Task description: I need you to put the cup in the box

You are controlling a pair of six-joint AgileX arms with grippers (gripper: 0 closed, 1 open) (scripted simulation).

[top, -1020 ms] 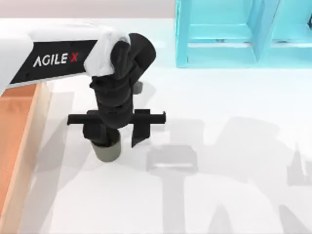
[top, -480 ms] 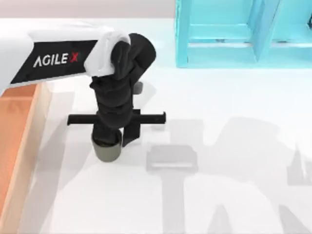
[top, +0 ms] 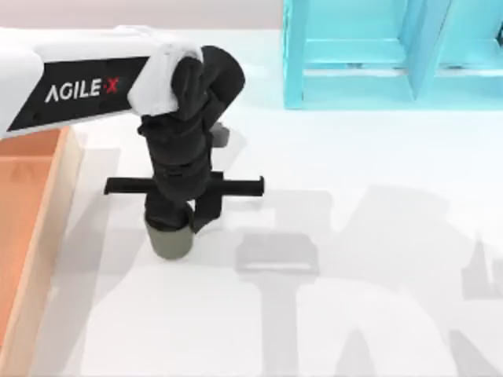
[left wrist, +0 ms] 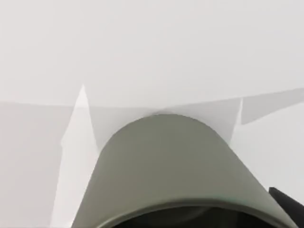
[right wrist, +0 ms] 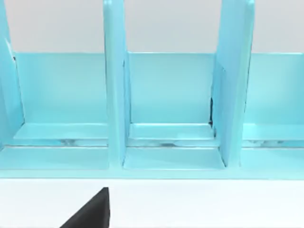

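The cup (top: pixel 169 242), small, olive-grey and without a handle, stands upright on the white table just right of the box (top: pixel 49 236), whose orange-brown inside and tan rim run along the left edge. My left gripper (top: pixel 179 220) reaches straight down onto the cup and is shut on its rim. The left wrist view shows the cup (left wrist: pixel 166 166) very close, with a dark fingertip (left wrist: pixel 287 202) beside its wall. A black fingertip (right wrist: pixel 92 211) of my right gripper shows in the right wrist view, facing the shelf.
A bright cyan shelf-like unit (top: pixel 393 55) stands at the back right of the table, and its upright dividers (right wrist: pixel 166 95) are close before the right wrist camera. White tabletop (top: pixel 354 314) stretches to the right of the cup.
The left gripper's fingers came together from wide apart onto the cup. The left arm and the cup have shifted slightly left and back.
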